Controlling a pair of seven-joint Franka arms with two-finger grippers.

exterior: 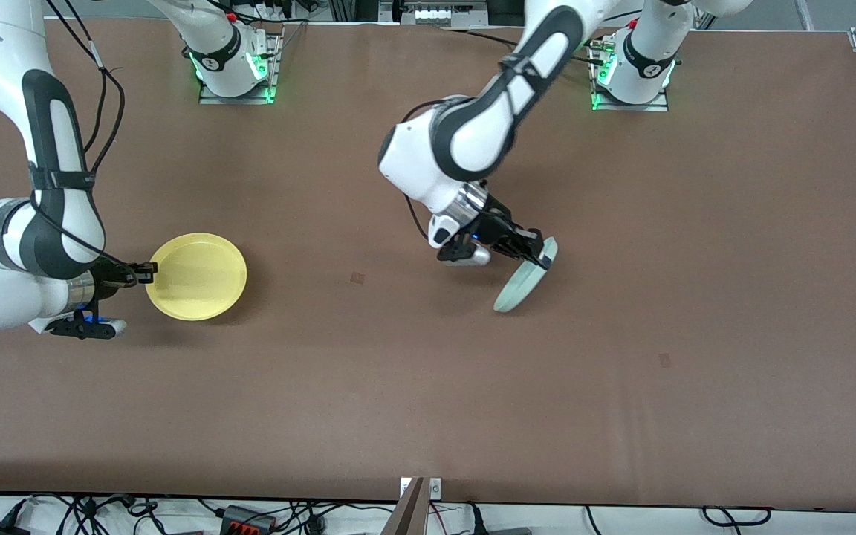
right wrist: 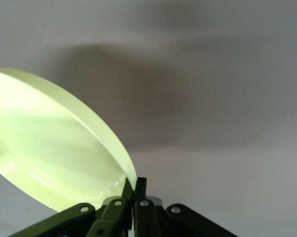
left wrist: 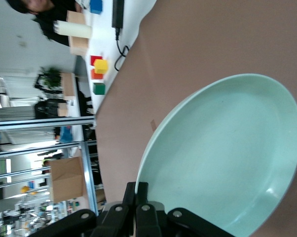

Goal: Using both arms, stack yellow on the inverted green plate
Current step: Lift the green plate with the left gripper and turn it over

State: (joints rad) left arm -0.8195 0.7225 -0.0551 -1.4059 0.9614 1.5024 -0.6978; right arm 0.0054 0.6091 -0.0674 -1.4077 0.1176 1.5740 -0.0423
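Left gripper (exterior: 545, 258) clamped on tilted green plate (exterior: 524, 282) rim, mid-table (exterior: 428, 371); right gripper (exterior: 151, 272) pinching yellow plate (exterior: 198, 276) rim toward right arm's end.

No writing to read anywhere here: no labels, brand names, numbers or signs on the plates, the arms or the table.

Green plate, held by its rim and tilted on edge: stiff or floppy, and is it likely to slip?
Probably stiff: the green plate keeps its round shape though the left gripper pinches only its rim. Likely light, since that edge pinch carries it tilted. Its smooth surface could let it pivot or slip between the fingers.
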